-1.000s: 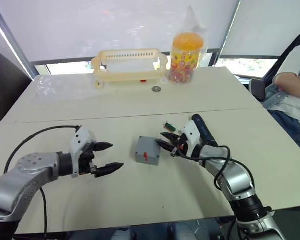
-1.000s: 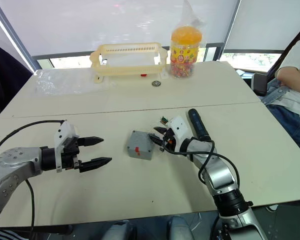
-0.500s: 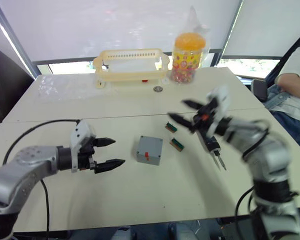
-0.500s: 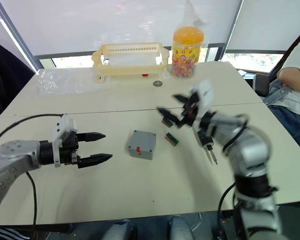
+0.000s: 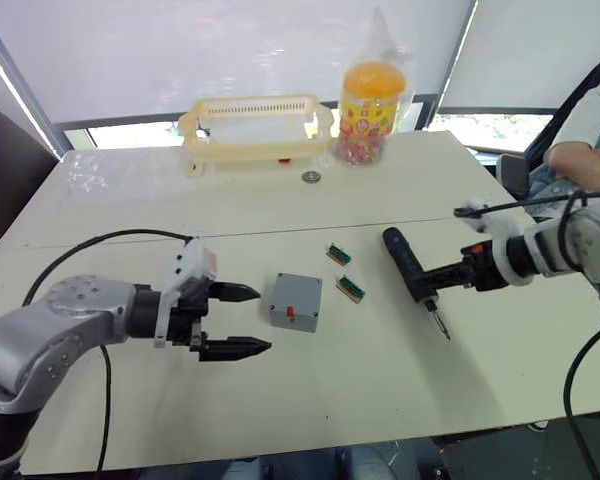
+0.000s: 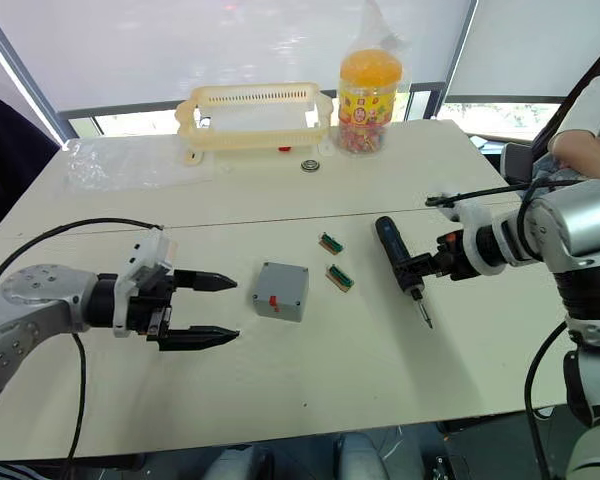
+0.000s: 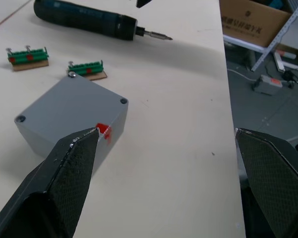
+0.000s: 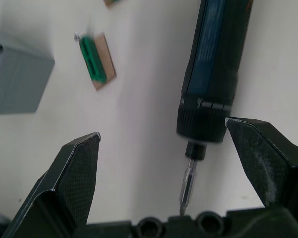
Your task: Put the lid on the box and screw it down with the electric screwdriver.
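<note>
On the tabletop (image 6: 280, 380) the box (image 6: 282, 291) sits closed, unmoved. The right gripper (image 6: 432, 264) has swung sideways in mid-air, jaws apart, beside the screwdriver (image 6: 397, 262) lying right of the box. The left gripper (image 6: 212, 309), jaws apart, has edged closer to the box's left.

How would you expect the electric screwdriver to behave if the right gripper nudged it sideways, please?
The electric screwdriver is a round cylinder lying flat on the table, so it would probably roll. It looks rigid. Its thin bit seems the vulnerable part.
</note>
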Controlling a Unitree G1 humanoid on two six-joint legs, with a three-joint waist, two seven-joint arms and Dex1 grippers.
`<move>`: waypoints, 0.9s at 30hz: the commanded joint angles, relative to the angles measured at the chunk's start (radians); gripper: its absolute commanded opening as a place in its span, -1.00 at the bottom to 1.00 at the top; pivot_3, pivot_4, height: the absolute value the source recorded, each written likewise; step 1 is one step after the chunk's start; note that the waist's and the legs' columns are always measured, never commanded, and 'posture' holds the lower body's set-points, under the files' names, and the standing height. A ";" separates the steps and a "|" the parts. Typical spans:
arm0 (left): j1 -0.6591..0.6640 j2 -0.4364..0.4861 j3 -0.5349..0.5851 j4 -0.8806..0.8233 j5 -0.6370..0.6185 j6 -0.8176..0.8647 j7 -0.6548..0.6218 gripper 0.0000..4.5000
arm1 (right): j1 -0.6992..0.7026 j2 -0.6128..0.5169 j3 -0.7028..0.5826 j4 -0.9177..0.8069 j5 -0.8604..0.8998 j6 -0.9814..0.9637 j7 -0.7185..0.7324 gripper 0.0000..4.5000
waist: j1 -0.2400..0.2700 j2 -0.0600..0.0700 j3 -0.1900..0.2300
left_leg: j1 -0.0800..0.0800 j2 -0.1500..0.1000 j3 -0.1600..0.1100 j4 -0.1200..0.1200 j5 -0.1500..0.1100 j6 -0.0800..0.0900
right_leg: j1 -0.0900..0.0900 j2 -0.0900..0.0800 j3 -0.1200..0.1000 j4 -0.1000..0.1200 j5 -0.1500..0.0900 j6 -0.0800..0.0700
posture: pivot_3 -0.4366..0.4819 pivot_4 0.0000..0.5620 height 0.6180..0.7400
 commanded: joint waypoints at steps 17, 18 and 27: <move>0.137 0.003 0.067 -0.110 -0.040 -0.007 0.108 1.00 | -0.198 0.161 0.307 0.471 -0.263 -0.228 0.165 0.97 | 0.001 0.000 0.000 | -0.001 0.000 0.000 0.000 0.000 0.000 | -0.001 0.000 0.000 0.000 0.001 0.002 | -0.05 -0.47 1.00; 0.146 0.001 0.070 -0.114 -0.040 -0.007 0.114 1.00 | -0.193 0.168 0.326 0.478 -0.287 -0.249 0.169 0.97 | 0.001 0.000 0.000 | -0.001 0.000 0.000 0.000 0.000 0.000 | -0.001 0.000 0.000 0.000 0.001 0.002 | -0.05 -0.47 1.00; 0.169 -0.001 0.082 -0.119 -0.048 -0.013 0.150 1.00 | -0.111 0.144 0.405 0.394 -0.379 -0.280 0.248 -0.20 | 0.004 0.000 0.000 | 0.000 0.000 -0.001 0.000 0.000 -0.001 | 0.000 0.000 0.000 0.000 0.002 0.003 | -0.05 -0.47 1.00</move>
